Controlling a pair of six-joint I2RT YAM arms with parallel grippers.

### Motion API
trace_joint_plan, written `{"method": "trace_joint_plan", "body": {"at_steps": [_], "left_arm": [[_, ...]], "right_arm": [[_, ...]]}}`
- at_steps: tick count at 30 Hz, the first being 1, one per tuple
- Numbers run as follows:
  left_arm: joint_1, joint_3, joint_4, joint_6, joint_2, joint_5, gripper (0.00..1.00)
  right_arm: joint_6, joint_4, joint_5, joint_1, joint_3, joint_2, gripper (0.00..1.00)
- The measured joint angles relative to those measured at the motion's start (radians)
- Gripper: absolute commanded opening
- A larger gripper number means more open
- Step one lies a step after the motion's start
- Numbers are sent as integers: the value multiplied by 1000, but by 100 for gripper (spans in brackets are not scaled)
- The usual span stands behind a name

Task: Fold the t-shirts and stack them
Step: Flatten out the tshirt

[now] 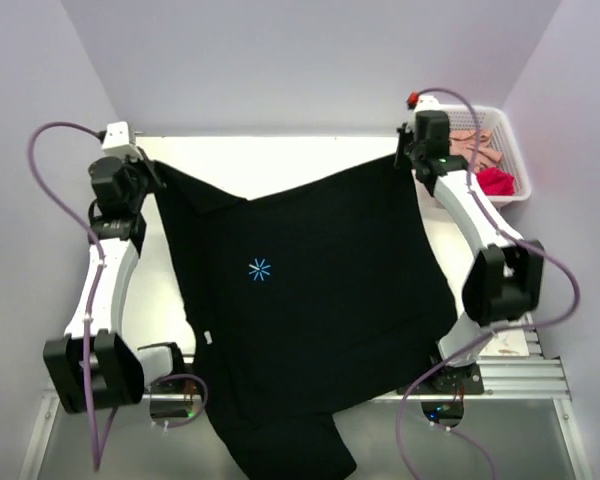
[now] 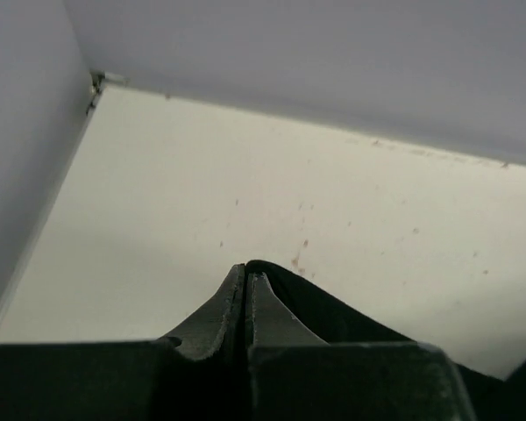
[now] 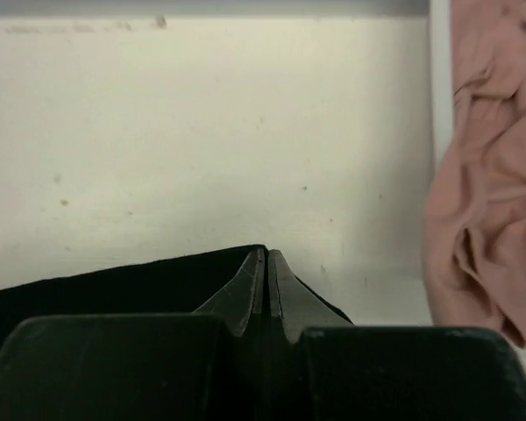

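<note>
Black shirt (image 1: 310, 290), raised but unfolded, has its far corners pinched tight by left gripper (image 1: 150, 180) and right gripper (image 1: 406, 157); pink shirt (image 1: 470, 143) and red shirt (image 1: 495, 182) wait in basket (image 1: 510, 138).

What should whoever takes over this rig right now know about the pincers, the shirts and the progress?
Left pincer: shut on a far corner of the black shirt.
Right pincer: shut on the other far corner.
Black shirt is being swung out over the table, its near end hanging over the front edge. Pink shirt and red shirt sit in the basket.
Done: black shirt picked up; no fold yet.
Left: fold every shirt, stack them.
</note>
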Motion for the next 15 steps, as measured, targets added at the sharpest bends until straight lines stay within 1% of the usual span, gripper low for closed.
{"method": "trace_joint_plan", "body": {"at_steps": [4,8,11,15], "left_arm": [[0,-58,43,-2,159,-30,0],[0,-57,107,-3,301,-45,0],[0,-28,138,-3,412,-58,0],[0,15,177,-4,532,-60,0]], "right_arm": [[18,-33,9,2,14,196,0],[36,-49,9,5,101,364,0],[47,-45,10,8,181,461,0],[55,-41,22,13,281,548,0]]}}
